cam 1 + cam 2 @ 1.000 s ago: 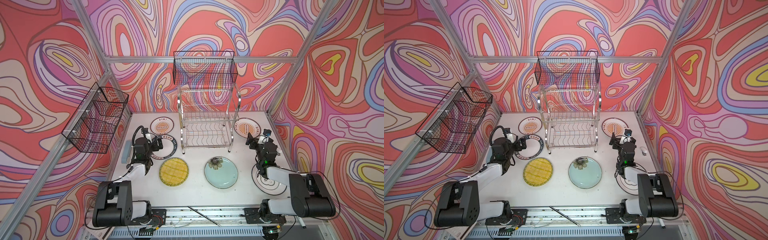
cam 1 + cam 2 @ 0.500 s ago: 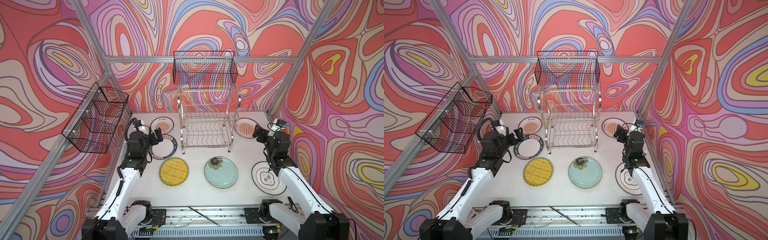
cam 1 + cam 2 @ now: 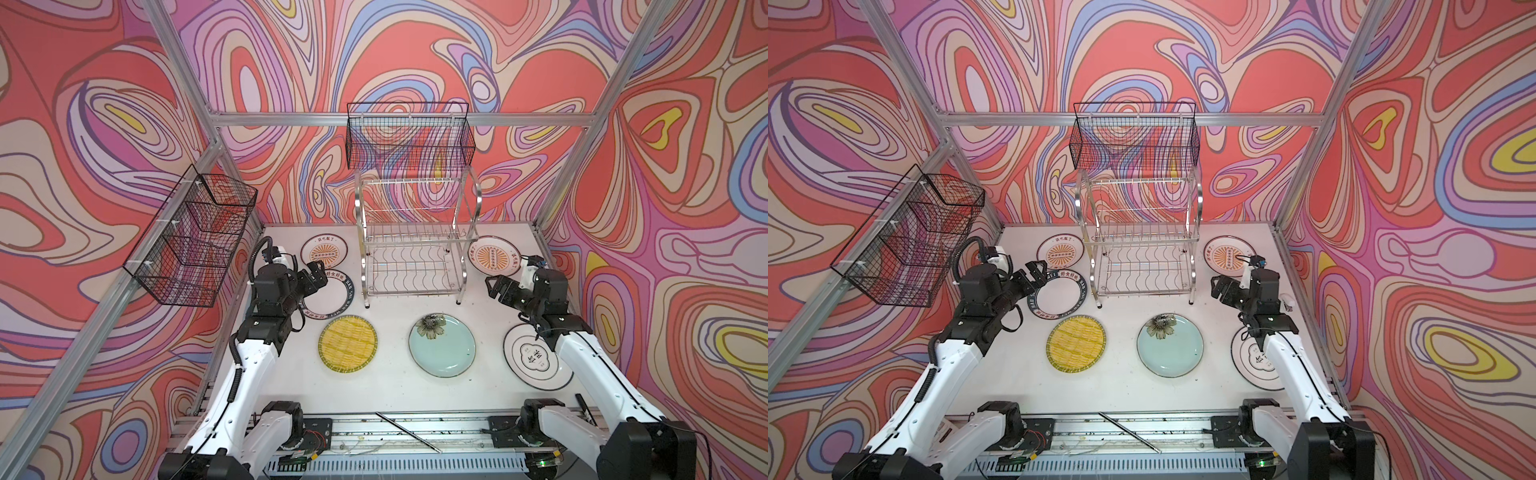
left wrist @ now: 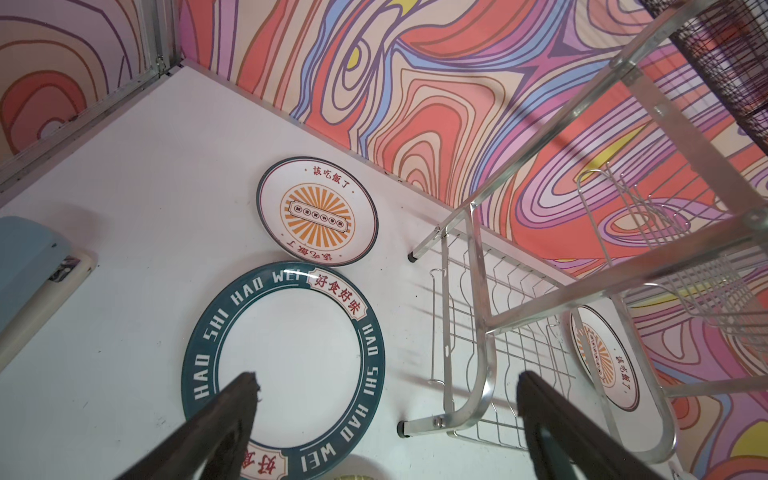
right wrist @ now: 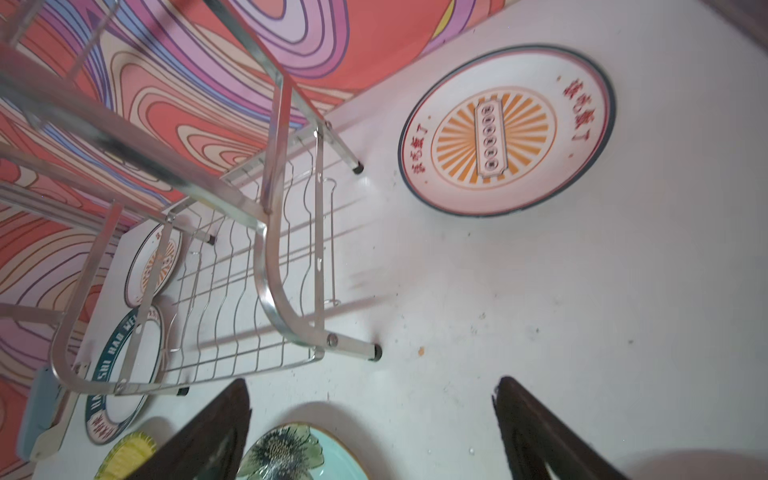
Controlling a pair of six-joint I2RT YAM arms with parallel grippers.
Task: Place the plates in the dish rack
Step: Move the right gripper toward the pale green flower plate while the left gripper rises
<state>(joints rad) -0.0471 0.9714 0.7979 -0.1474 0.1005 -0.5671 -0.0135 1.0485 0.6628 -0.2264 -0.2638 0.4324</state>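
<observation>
In both top views the left gripper [image 3: 316, 272] is seen with its jaws spread and nothing held. It is raised above the green-rimmed plate [image 3: 332, 300], and the left sunburst plate [image 3: 324, 251] lies just beyond. The yellow plate [image 3: 348, 341] and the aqua plate [image 3: 442, 351] are laid flat on the tabletop [image 3: 395, 382] in front of the dish rack [image 3: 411, 249] (chrome, two-tiered). The right gripper [image 3: 496, 286] is likewise held wide and empty beside the rack's right frame, between the right sunburst plate [image 3: 493, 257] and the black-ringed plate [image 3: 534, 359]. The green rim's lettering is made most legible in the left wrist view. The black-ringed plate is shown only from above.
</observation>
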